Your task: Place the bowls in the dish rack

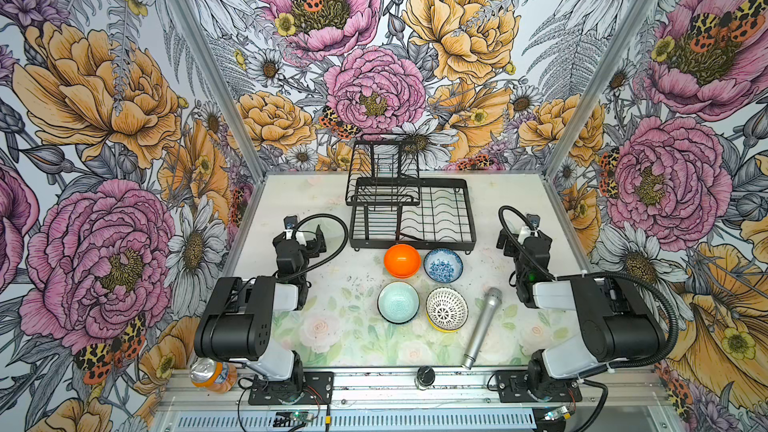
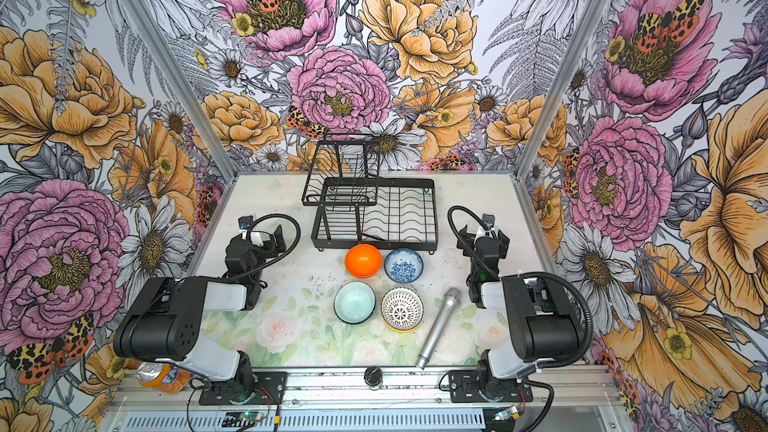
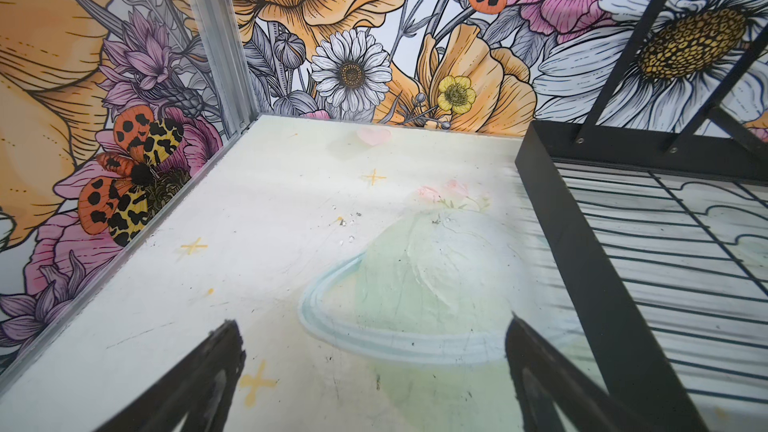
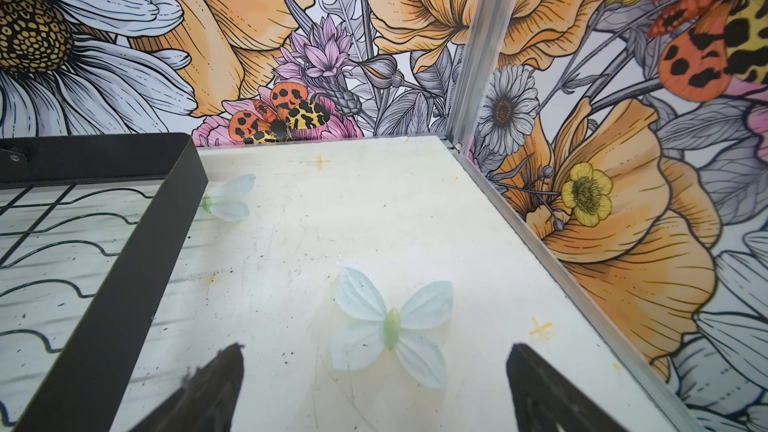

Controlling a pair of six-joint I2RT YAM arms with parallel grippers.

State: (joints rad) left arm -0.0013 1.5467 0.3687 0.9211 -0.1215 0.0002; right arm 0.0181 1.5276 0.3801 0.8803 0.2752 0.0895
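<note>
Both pincers stood with jaws apart and held nothing: the left gripper point(image 3: 372, 324) hovered over bare table point(image 1: 332, 280) just left of the dish rack point(image 1: 415, 241), and the right gripper point(image 4: 375, 349) hovered over bare table just right of it. The rack sat at the far centre and held no bowl, its raised tier over its far-left part. The bowls lay in a two-by-two group on the table near of the rack, between the arms. The orange bowl point(image 1: 402, 260) lay just beside the rack's near rim, with the blue-and-white bowl point(image 1: 443, 264) to its right. The teal bowl point(image 1: 398, 302) lay nearer, and to its right the white lattice bowl point(image 1: 446, 308) was nested in the yellow bowl point(image 1: 440, 328). Likely faults:

- A grip on the nested pair could lift both bowls, or shed the lower one.
- A finger lowered at the orange bowl's far edge could strike the rack rim.
- The right arm could knock the silver microphone point(image 1: 482, 328), which lay just right of the lattice bowl.
- A smooth rim could slip from the pads.
- The raised tier could block a high approach on the left.

No writing could be read: the orange can point(image 1: 212, 374) at the near-left edge bore a mark too small to make out
</note>
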